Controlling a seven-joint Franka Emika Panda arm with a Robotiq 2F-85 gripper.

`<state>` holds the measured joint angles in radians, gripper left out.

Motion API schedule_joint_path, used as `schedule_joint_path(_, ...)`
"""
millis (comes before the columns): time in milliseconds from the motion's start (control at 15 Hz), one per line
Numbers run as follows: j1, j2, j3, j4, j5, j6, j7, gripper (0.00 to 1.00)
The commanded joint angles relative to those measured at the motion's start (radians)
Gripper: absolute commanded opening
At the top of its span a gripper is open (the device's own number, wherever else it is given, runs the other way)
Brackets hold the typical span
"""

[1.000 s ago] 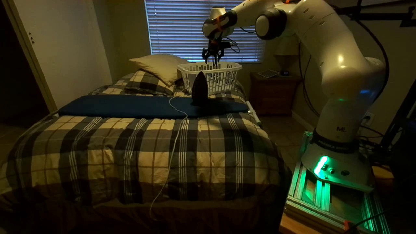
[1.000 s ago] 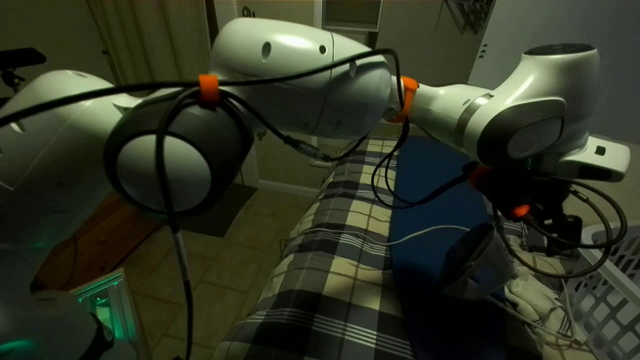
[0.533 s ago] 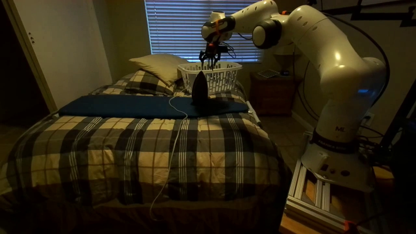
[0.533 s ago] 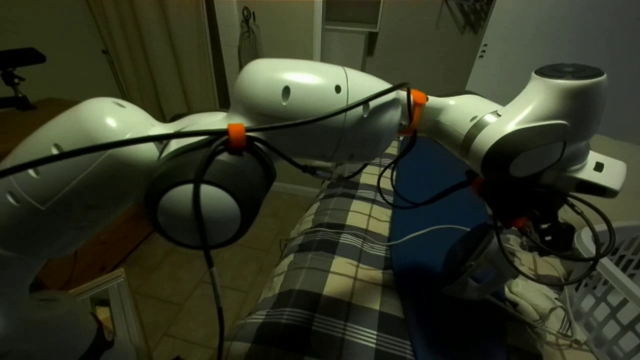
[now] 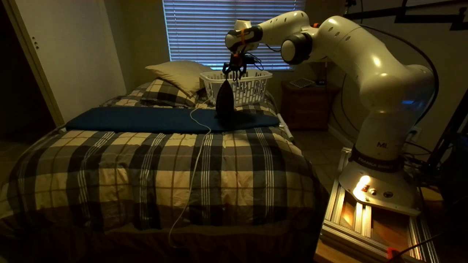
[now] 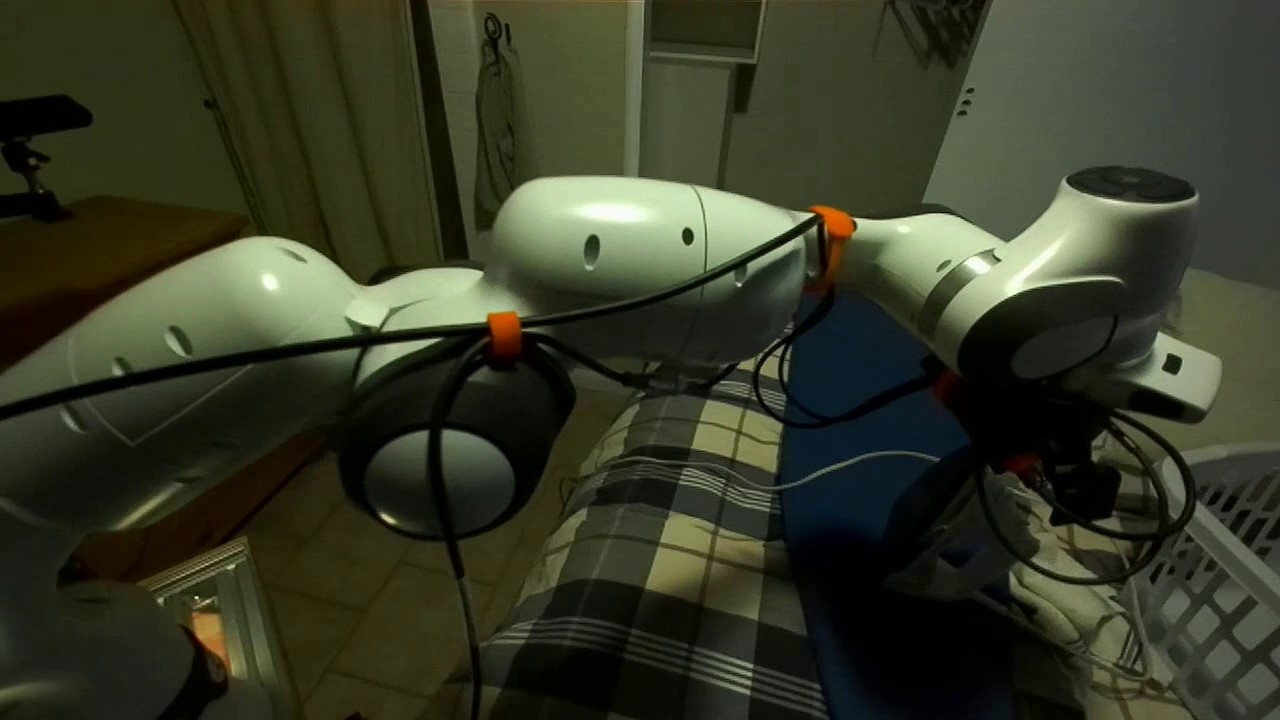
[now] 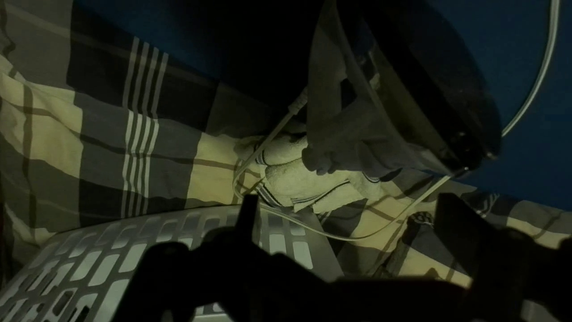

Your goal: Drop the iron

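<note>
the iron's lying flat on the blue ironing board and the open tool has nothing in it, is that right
Not quite: the iron isn't lying flat; it stands upright, pointing up, as an exterior view shows. The rest holds: it is on the blue ironing board, and the open tool has nothing in it.

- The arm is glossy white, its rounded segments dotted with dark round recesses.
- A large joint is a pale disc in a dark grey ring.
- A silvery band lies near the white wrist, which has a black cap.
- Orange straps hold a black cable.
- The base has a black collar with pale lettering, "ML" above, and a glowing warm-white light.
- The gripper is black, with black cable loops and a small red-orange part.
</note>
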<state>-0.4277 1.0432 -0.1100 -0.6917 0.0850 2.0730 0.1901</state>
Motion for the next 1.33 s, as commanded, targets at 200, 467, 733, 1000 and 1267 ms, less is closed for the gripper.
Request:
schedule_joint_path(200,-0.024,0.115,0.045,0.169,0.049,-0.069,-0.001,1.0)
schedule_joint_path(467,-0.028,0.112,0.06,0.154,0.039,-0.088,0.008,0.74)
schedule_joint_path(733,-0.035,0.14,0.065,0.208,0.05,-0.119,0.018,0.91)
schedule_joint_path(1000,-0.043,0.171,0.071,0.257,0.06,-0.169,0.037,1.0)
schedule_joint_path(1267,-0.046,0.2,0.08,0.306,0.064,-0.193,0.06,1.0)
